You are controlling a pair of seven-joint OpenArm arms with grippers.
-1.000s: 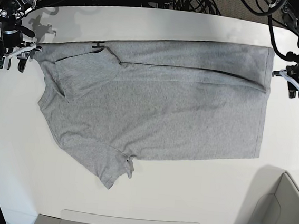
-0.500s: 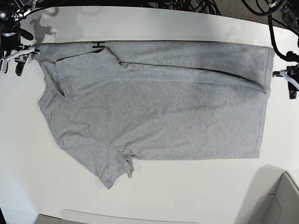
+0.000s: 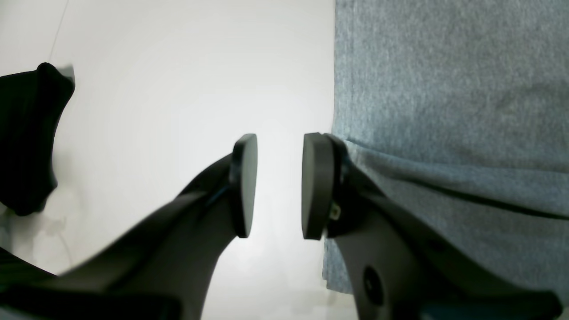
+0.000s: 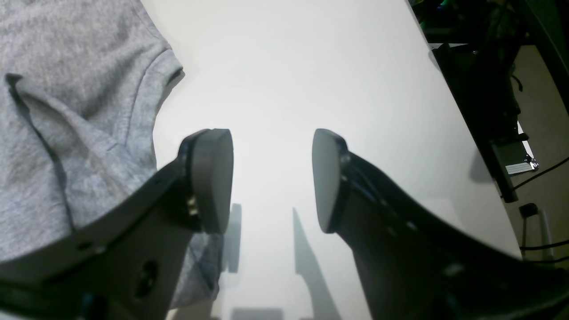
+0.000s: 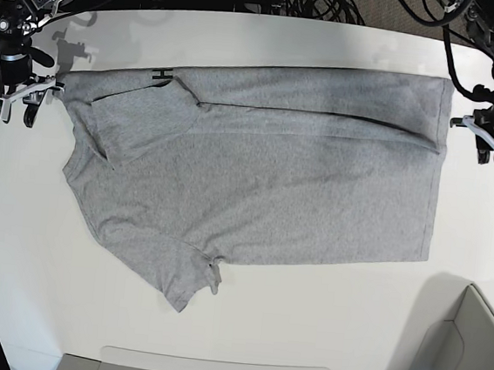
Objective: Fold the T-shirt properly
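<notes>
Since a second ago, your right gripper (image 5: 11, 103) has crept up and outward off the sleeve edge; nothing else moved. From the base view, the heather-grey cotton T-shirt (image 5: 266, 169) lies on the white table (image 5: 304, 322) with a long fold across it and its left end rumpled. Your left wrist view shows the left gripper (image 3: 279, 184) with jaws parted and empty, just beside the shirt's hem. Your right wrist view shows wide-apart, empty jaws over bare table beside the sleeve.

Robotics lab, white table (image 5: 270, 38), tangled cables (image 5: 321, 4)
</notes>
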